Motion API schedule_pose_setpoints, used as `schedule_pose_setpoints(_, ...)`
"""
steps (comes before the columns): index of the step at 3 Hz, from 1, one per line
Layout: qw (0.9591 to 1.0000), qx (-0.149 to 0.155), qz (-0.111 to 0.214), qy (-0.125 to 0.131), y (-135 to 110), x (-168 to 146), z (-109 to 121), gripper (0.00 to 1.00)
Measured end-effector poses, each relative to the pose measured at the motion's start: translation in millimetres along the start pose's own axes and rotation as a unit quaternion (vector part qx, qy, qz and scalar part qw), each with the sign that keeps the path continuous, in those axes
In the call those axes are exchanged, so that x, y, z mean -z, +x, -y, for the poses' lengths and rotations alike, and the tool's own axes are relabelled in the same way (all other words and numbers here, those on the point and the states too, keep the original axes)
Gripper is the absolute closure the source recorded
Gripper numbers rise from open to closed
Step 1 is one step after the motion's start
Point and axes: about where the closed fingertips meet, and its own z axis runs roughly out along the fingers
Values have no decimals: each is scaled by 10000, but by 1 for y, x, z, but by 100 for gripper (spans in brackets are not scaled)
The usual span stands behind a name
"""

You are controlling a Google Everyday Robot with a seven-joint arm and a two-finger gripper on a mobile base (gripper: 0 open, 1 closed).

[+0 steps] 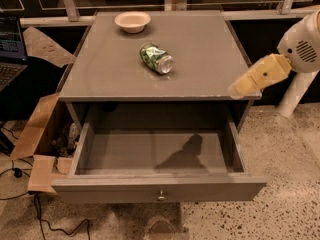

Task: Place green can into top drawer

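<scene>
Now the green can [156,58] lies on its side mid-table [205,44], long axis aimed at the front-right corner, where the gripper [242,86] hovers, its grip unreadable; the top drawer [125,190] gapes below.

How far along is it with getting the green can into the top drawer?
Done: the top drawer stands pulled open. In hand: nothing yet; the gripper hangs by a front corner of the cabinet top, apart from the green can, which lies on its side on top, nearer than the bowl. Left: reach the can, grasp it, lower it into the drawer.
</scene>
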Motion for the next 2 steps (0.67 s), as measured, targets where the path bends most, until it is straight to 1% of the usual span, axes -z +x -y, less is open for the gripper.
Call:
schedule_pose_setpoints(1,9979,-479,368,217,-18,3,11,0)
schedule_pose_setpoints(2,9971,-593,425,193,-16,5,12,0)
